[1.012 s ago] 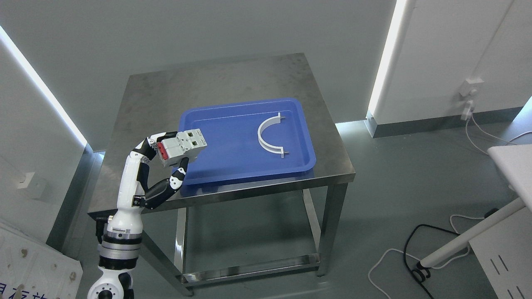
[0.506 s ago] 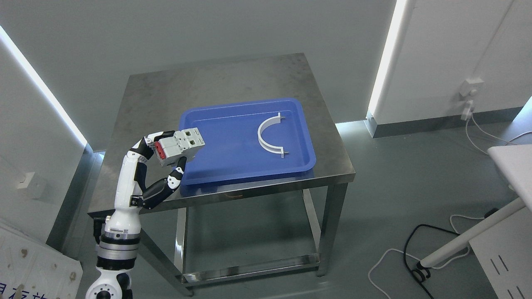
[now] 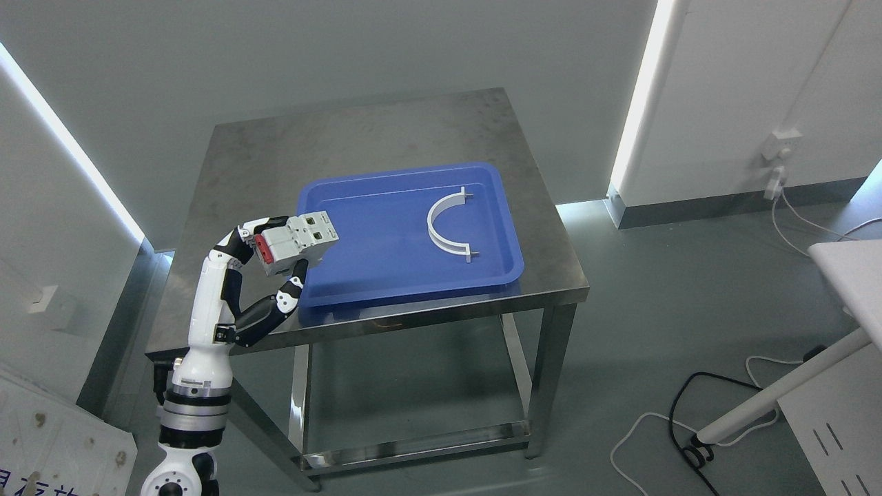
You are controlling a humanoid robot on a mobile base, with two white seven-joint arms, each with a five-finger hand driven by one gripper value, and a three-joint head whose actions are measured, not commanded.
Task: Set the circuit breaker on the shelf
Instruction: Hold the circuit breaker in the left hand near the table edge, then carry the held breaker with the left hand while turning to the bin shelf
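My left hand [image 3: 272, 258] is shut on a grey circuit breaker [image 3: 298, 241] with a red end face. It holds the breaker in the air over the left edge of the blue tray [image 3: 386, 275], above the steel table [image 3: 275, 151]. Fingers wrap over the top and the thumb presses from below. The left arm rises from the lower left of the picture. No shelf shows in this view. The right arm is out of sight.
A white curved half-ring bracket [image 3: 446, 226] lies in the tray's right half. A white table corner [image 3: 851, 275] and cables [image 3: 682, 427] on the floor stand at the right. A wall socket [image 3: 778, 148] with a plug is on the right wall.
The left hand with the breaker has stayed almost still. The tray and bracket have stayed put.
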